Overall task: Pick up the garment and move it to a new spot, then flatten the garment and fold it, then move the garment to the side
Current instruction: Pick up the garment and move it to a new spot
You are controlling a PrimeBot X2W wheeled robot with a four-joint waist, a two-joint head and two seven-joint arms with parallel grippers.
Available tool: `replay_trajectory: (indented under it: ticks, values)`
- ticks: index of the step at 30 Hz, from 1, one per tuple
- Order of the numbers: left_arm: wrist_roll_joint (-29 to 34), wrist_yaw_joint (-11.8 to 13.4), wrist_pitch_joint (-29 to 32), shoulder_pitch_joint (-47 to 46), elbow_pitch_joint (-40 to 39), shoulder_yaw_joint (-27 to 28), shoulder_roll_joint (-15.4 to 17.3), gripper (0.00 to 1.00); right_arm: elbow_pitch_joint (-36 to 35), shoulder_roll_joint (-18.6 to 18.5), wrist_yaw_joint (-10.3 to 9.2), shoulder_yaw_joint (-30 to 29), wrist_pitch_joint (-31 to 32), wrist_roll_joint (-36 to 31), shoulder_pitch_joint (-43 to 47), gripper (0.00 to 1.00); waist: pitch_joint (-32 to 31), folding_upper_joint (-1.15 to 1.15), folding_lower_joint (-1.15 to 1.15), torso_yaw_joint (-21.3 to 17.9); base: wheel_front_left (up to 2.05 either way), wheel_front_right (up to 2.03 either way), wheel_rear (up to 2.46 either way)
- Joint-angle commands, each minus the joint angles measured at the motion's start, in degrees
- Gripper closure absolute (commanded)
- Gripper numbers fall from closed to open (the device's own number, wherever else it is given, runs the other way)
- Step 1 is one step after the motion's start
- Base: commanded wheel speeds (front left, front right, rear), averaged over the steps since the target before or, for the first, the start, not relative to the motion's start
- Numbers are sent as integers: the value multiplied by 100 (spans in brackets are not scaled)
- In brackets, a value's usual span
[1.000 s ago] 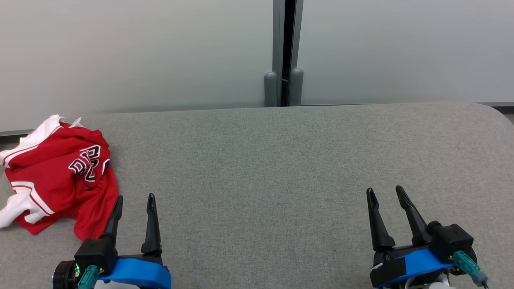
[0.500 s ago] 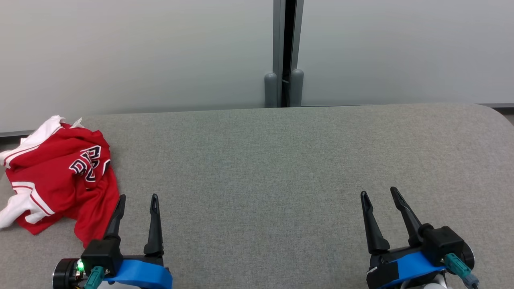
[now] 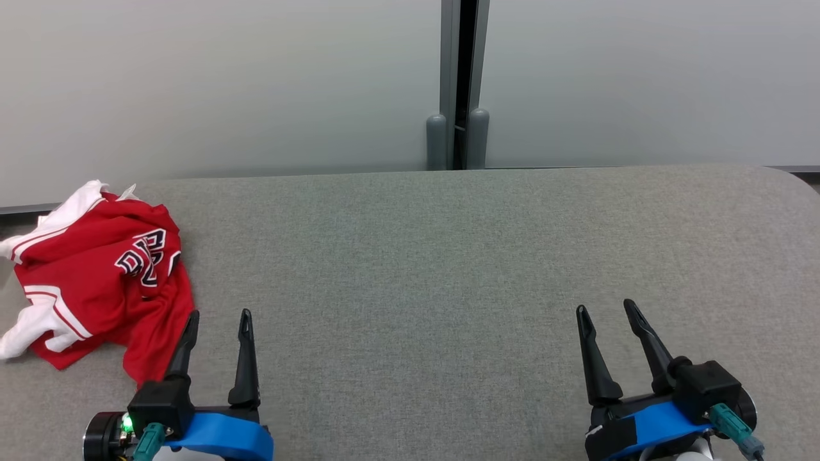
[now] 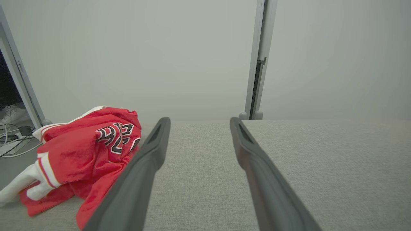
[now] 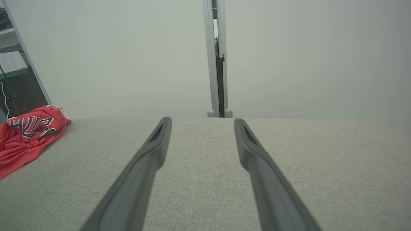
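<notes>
Head view: a crumpled red-and-white jersey [image 3: 96, 282] lies at the left edge of the frame on the grey fabric tabletop [image 3: 416, 256]. The left gripper [image 3: 218, 314], lower left, stands wide and empty just beside the jersey's lower edge. The right gripper [image 3: 606, 306], lower right, is spread wide too, holding nothing.

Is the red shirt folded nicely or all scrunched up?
Scrunched up. The red shirt lies in a crumpled heap on the gray table, its letters bent by wrinkles, white trim sticking out.
</notes>
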Motion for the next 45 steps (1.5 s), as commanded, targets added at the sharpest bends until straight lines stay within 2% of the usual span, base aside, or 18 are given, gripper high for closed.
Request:
replay_trajectory:
  ticks: [1,10,33,38,45]
  values:
    - [-10,-6,-26,-58,12,27,31,0,3,-18,0,10,-6,18,-47,0,13,0,0,43,0,0,0]
    - [16,40,-23,-90,-15,150,30,0,0,-17,0,59,-6,66,-70,0,63,0,0,515,0,0,0]
    - [-7,39,-23,-72,-29,341,28,0,25,-17,0,73,-5,36,-163,0,244,0,0,2192,0,0,0]
    - [-23,40,-23,-49,-45,373,27,0,45,-18,0,90,-5,31,-183,0,273,0,0,2381,0,0,0]
    - [-41,49,-23,-21,-56,413,27,0,47,-18,0,139,-5,22,-227,0,311,0,0,2426,0,0,0]
